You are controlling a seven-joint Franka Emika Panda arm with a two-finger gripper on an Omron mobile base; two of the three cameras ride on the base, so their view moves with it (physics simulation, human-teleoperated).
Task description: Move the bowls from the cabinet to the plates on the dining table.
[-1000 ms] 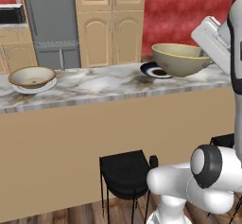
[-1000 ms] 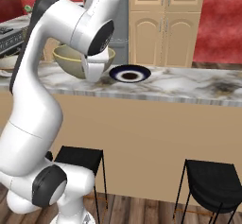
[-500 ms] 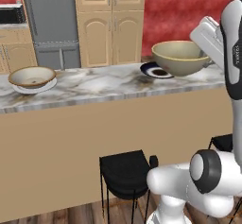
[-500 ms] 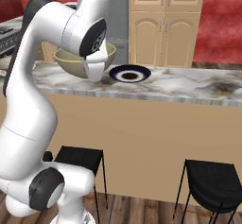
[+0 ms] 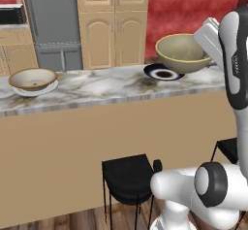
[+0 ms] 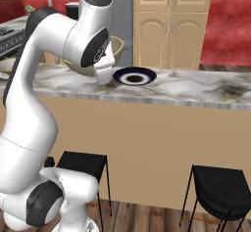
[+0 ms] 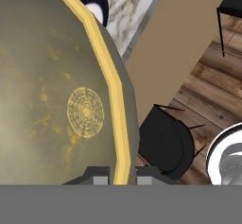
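At the left end of the marble desk [image 5: 97,86], near its front edge, the shallow cream bowl [image 5: 33,78] sits on the white plate [image 5: 36,89], whose rim shows under it. Moving right along the desk top, a bare stretch of veined marble follows, and then the dark navy plate [image 5: 163,72] lies flat toward the right part of the desk, well apart from the white one. The olive bowl [image 5: 183,53] hangs in the air above the desk, over the right side of the dark plate and overlapping its far edge in the left base view; it is tilted a little and touches neither plate nor desk. In the right base view the same bowl [image 6: 116,47] shows mostly behind the arm, left of the navy plate. The hand [image 7: 115,180] is clenched on the yellowish rim of the olive bowl, one dark finger tip inside the wall and one outside, as the hand view shows. Below the desk front stand black stools [image 5: 127,179], one toward the middle and another [image 6: 219,192] farther right on the wooden floor [image 7: 208,90].
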